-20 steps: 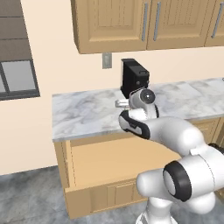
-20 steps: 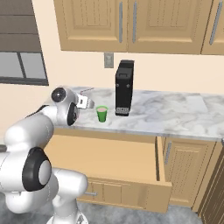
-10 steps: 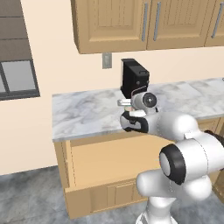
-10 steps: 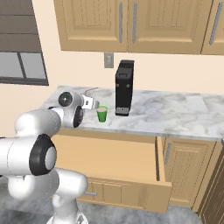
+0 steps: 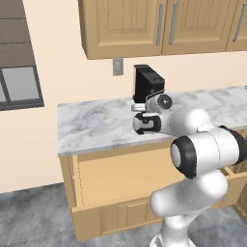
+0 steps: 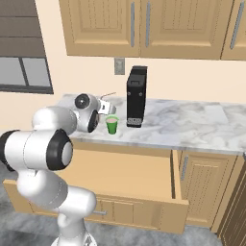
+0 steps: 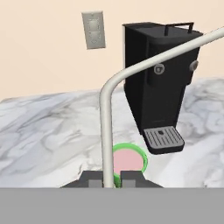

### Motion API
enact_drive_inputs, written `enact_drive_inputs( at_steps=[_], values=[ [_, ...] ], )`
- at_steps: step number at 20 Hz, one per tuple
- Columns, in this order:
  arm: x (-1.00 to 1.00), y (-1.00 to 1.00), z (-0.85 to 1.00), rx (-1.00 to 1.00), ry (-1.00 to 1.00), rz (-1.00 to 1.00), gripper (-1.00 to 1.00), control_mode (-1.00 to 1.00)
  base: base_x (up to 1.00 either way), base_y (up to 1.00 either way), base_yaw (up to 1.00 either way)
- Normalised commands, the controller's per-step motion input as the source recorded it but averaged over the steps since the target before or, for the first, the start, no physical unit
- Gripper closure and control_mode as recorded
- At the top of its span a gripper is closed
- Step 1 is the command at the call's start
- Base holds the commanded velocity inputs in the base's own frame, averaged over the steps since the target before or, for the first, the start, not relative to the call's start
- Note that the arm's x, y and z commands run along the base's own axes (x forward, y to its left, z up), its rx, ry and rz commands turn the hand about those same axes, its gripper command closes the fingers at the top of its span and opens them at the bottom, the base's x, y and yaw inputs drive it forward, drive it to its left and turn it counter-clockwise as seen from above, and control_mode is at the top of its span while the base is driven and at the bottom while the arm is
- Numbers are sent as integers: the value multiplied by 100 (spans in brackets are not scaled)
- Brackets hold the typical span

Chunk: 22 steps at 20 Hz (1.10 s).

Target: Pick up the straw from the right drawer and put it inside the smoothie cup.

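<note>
My gripper (image 7: 105, 179) is shut on the straw (image 7: 106, 122), a thin pale stick that rises from the fingertips and bends to the upper right. Just beyond the fingertips stands the smoothie cup (image 7: 129, 161), green-rimmed with pink filling, on the marble counter. In the right base view the gripper (image 6: 104, 106) hovers slightly left of and above the cup (image 6: 112, 126), with the straw (image 6: 109, 94) sticking up from it. The right drawer (image 6: 127, 175) stands pulled out below the counter, its bottom bare. My hand (image 5: 140, 107) hides the cup in the left base view, above the open drawer (image 5: 120, 169).
The black coffee machine (image 6: 136, 96) stands right beside the cup, close to the straw's bent end (image 7: 159, 87). A wall outlet (image 7: 93, 29) sits behind. Upper cabinets (image 6: 144, 26) hang over the counter. Marble counter (image 6: 192, 125) stretches to the right.
The hand has moved with the straw along the counter toward the cup and coffee machine, and the arm's elbow has swung round. The cup and drawer have stayed put.
</note>
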Motion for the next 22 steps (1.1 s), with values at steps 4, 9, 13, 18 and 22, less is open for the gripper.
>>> enact_drive_inputs(
  at_steps=[4, 9, 13, 18, 22],
  values=[
    [25, -1, 0, 0, -4, 0, 100, -100, 0, 0, 0],
    [15, 0, 0, 0, -13, 0, 100, -100, 0, 0, 0],
    [24, 0, 0, 0, -10, 0, 100, -100, 0, 0, 0],
    [28, 0, 0, 0, -7, 0, 100, -100, 0, 0, 0],
    [33, 0, -1, 0, -2, 0, 100, -100, 0, 0, 0]
  ],
)
